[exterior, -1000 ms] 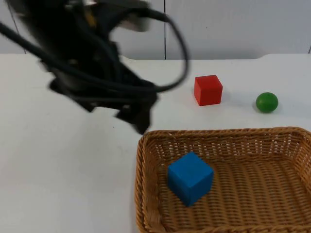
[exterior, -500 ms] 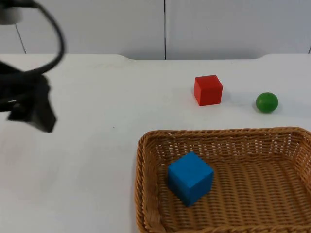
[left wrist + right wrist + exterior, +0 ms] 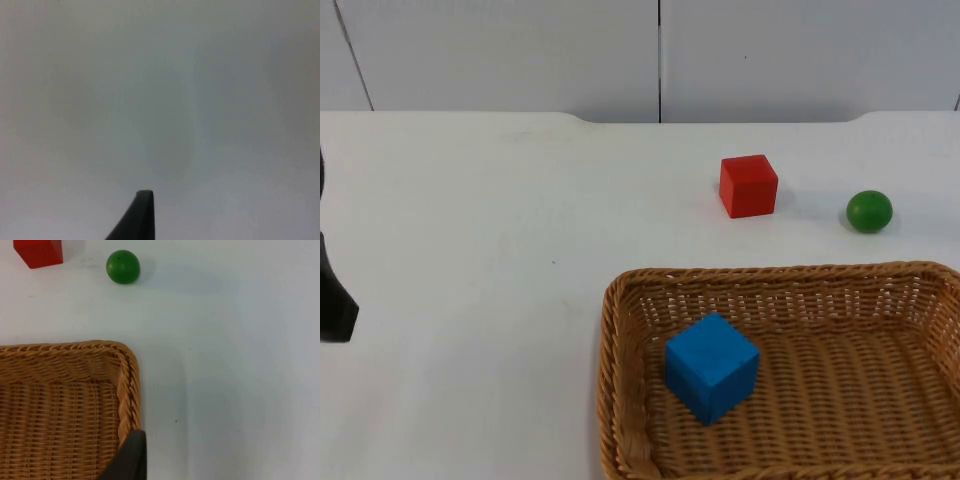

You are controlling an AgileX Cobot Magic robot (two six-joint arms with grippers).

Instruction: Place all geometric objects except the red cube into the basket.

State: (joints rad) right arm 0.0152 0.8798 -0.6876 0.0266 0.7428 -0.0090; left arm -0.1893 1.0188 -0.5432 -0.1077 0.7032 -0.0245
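In the top view, the left arm had pulled back across the table [image 3: 470,300] since two seconds earlier, when it hung just beside the basket's far-left corner; now only a dark piece of it sat at the picture's left edge, well away from everything. Whether the left gripper was spread or pressed together I could not tell. The blue cube [image 3: 711,366] lay inside the basket [image 3: 612,400], toward its left side, resting on the woven floor and untouched. The red cube [image 3: 748,185] stood on the table beyond the basket's far rim, and the green ball [image 3: 869,210] sat to its right, apart from it and outside the basket. In the left wrist view, one black fingertip stood over bare, blurred white table, with nothing in or near it. In the right wrist view, a black fingertip of the right gripper [image 3: 127,460] sat just beside the basket's corner rim [image 3: 131,390], with the green ball [image 3: 123,266] well beyond it on the table and the red cube [image 3: 38,251] near the ball; the second finger was out of sight, so its state could not be told either. Judging from this, the blue cube was done and the left arm was clearing out; the red cube and the green ball were the pieces left, and they lay on the right arm's side.
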